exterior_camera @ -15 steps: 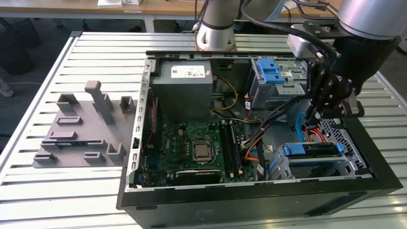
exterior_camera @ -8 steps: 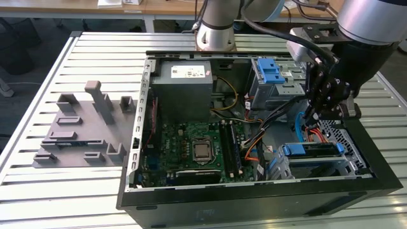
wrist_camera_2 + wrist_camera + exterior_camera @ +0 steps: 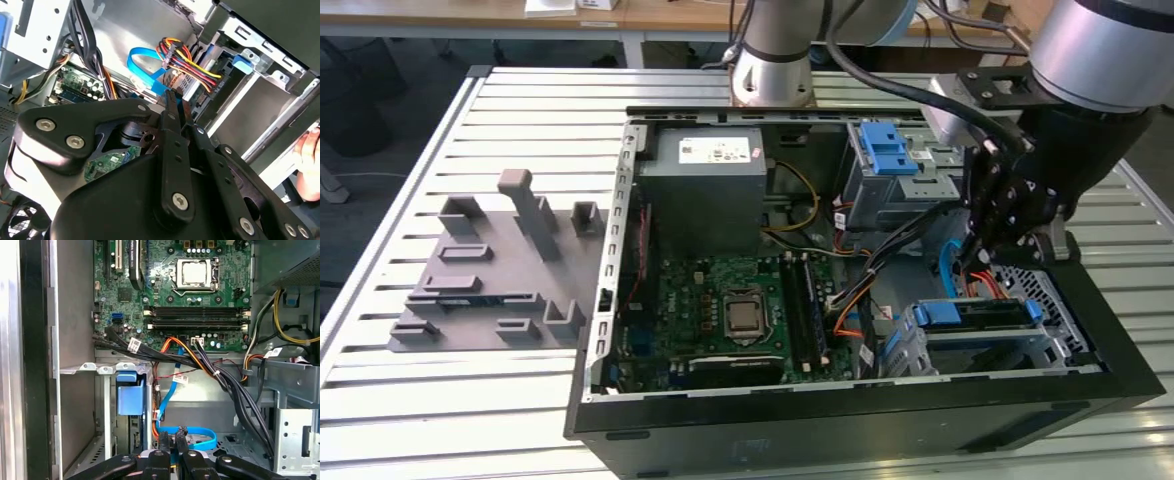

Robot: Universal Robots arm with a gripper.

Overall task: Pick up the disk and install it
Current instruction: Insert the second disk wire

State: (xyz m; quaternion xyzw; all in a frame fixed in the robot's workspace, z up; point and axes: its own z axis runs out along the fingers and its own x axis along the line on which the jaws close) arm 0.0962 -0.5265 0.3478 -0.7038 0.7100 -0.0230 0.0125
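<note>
1. You had the disk (image 3: 970, 314) lying flat in the drive bay at the front corner of the open computer case (image 3: 854, 425), on the exterior view's right. From that view its blue rails looked seated in the bay's metal frame, so I judged it in or very nearly in place.
2. Its long axis ran across the exterior view, left to right, along the case's near wall.
3. Your tool (image 3: 985, 255) hung just above and a little behind the disk, deeper into the case, fingers pointing down. So the disk lay below and toward the near wall from the tool. That was the one relation that mattered here.
4. In both wrist views the tool (image 3: 172, 435) showed its fingertips (image 3: 172, 100) drawn close together with most likely something thin clamped between them. I saw no contact with the disk.
5. A blue flat cable (image 3: 200, 437) curled right under the fingertips, and a bundle of coloured wires (image 3: 187, 60) ran to a connector just beyond them.
6. Further out sat the motherboard (image 3: 734, 300), then the grey metal box (image 3: 707, 165) with its white sticker, and the silver cage (image 3: 907, 180) with a blue latch behind the tool.
7. The whole case rested on the slatted bench (image 3: 480, 400).
</note>
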